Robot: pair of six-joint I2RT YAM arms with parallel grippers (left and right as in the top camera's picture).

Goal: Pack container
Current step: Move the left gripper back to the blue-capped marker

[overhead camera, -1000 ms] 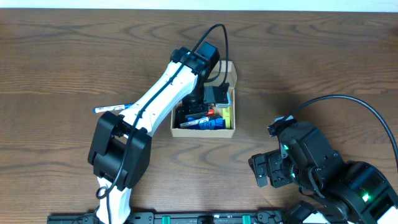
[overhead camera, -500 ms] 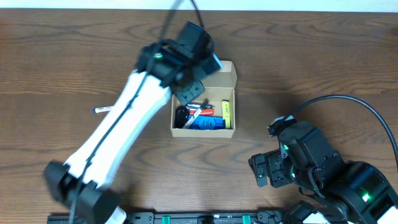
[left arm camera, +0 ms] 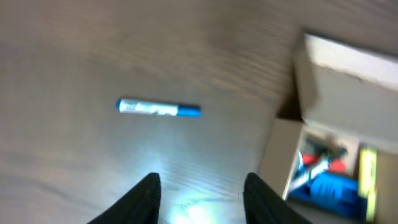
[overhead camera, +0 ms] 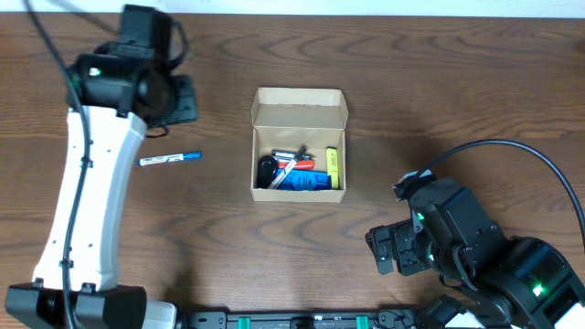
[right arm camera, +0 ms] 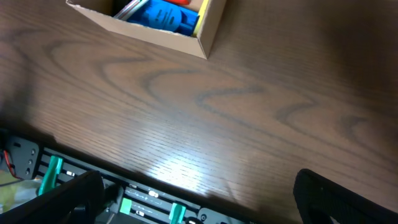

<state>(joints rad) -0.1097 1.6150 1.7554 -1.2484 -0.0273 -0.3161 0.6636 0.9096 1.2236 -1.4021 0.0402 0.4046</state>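
The tan cardboard container [overhead camera: 300, 109] stands open at the table's middle, lid flap folded back. Inside lie a blue item [overhead camera: 302, 182], a yellow highlighter [overhead camera: 334, 163], a red-and-white item and a black item. It also shows in the left wrist view [left arm camera: 336, 68] and the right wrist view [right arm camera: 208, 31]. A blue-and-white marker [overhead camera: 170, 159] lies on the table left of the container, also seen in the left wrist view [left arm camera: 159, 109]. My left gripper [left arm camera: 199, 199] is open and empty, high over the table near the marker. My right gripper [right arm camera: 199, 199] is open and empty near the front edge.
The table's front edge with a black rail and green clips [right arm camera: 134, 202] runs below the right gripper. The right arm's black cable [overhead camera: 512, 151] loops over the table at the right.
My left arm has lifted out of the container and swung far left and back, over the marker. The container's contents are now uncovered. The right arm has not moved.
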